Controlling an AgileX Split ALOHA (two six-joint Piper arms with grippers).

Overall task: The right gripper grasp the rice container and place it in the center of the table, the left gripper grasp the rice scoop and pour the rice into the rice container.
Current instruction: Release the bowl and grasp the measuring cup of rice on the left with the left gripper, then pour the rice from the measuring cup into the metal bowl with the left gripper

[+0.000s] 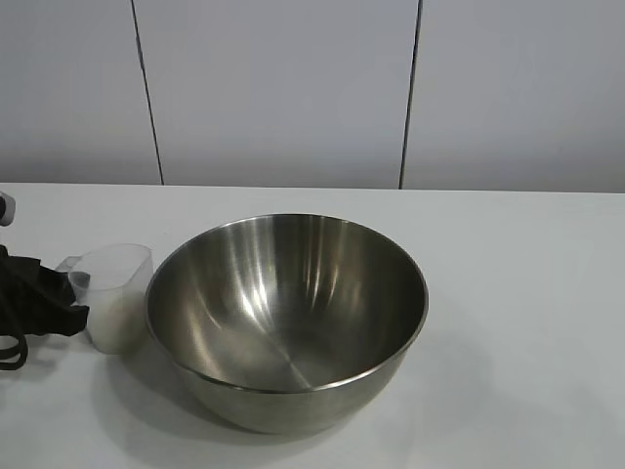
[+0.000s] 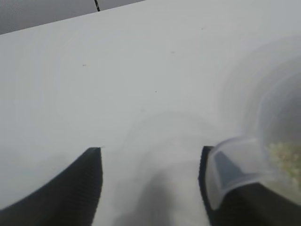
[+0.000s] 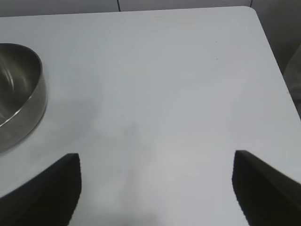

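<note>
Rice container: the steel rice container point(image 1: 293, 293) stood upright about mid-table point(image 1: 527, 293), empty inside, so its placing looked finished.
Rice scoop: the rice scoop point(image 1: 117, 293) sat just beside the container's rim on the left-arm side, close enough that I could not tell whether they touched. It was upright, with rice point(image 1: 117, 320) heaped in its lower part.
Scoop axis: its lip tab point(image 1: 70, 264) pointed away from the container and straight toward the left arm.
Left gripper: the left gripper point(image 2: 150, 149) was at the tab end of the scoop. In its wrist view the prongs stood spread, the tab lying across one prong point(image 2: 221, 172) and the other well clear; no pinch was visible.
Right gripper: the right gripper point(image 3: 157, 155) hung over bare table with its prongs wide apart and nothing between them, the container off to one side.
Nearer arm: the left, by far.
Relation that counted: container directly beyond the scoop from the claw, so I judged the pour would mean nipping the tab, lifting, and tipping away from the arm over the near rim.
Risk: a thin tab and a loaded cup might swing or spill early.
</note>
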